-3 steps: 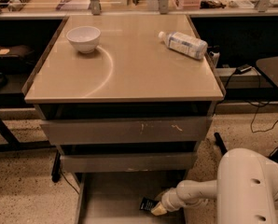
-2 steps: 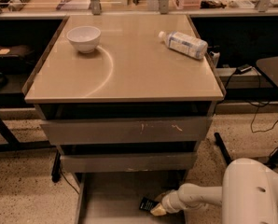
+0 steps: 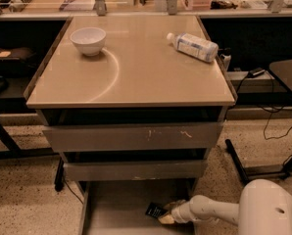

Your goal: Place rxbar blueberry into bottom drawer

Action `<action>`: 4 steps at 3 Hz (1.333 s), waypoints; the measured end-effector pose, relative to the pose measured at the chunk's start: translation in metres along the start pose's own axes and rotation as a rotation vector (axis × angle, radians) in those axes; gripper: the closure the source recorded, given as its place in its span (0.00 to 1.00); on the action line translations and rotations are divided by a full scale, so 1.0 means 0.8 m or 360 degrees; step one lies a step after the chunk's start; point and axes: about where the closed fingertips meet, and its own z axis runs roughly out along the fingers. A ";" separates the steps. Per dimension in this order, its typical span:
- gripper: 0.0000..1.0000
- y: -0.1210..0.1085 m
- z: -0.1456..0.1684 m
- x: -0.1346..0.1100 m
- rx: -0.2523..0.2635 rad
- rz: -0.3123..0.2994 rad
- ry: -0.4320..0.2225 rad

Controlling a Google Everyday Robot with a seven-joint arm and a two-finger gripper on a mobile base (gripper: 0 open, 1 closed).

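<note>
The bottom drawer is pulled out at the foot of the cabinet, showing a flat grey floor and low side walls. The rxbar blueberry, a small dark wrapper, sits in the drawer near its right side. My gripper reaches into the drawer from the right on a white arm, right against the bar's right end. Whether the bar rests on the floor or is lifted is not clear.
On the cabinet top stand a white bowl at the back left and a clear plastic bottle lying at the back right. Two grey-fronted drawers sit above the open one. Table legs and cables stand to the right.
The arm's white body has shifted slightly to the right and lower in view. The gripper and the bar stay at the same spot in the drawer.
</note>
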 end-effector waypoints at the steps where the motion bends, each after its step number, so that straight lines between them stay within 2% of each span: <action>1: 0.80 -0.002 0.001 0.000 0.0004 0.0002 -0.0001; 4: 0.10 -0.002 0.001 0.000 0.0004 0.0002 -0.0001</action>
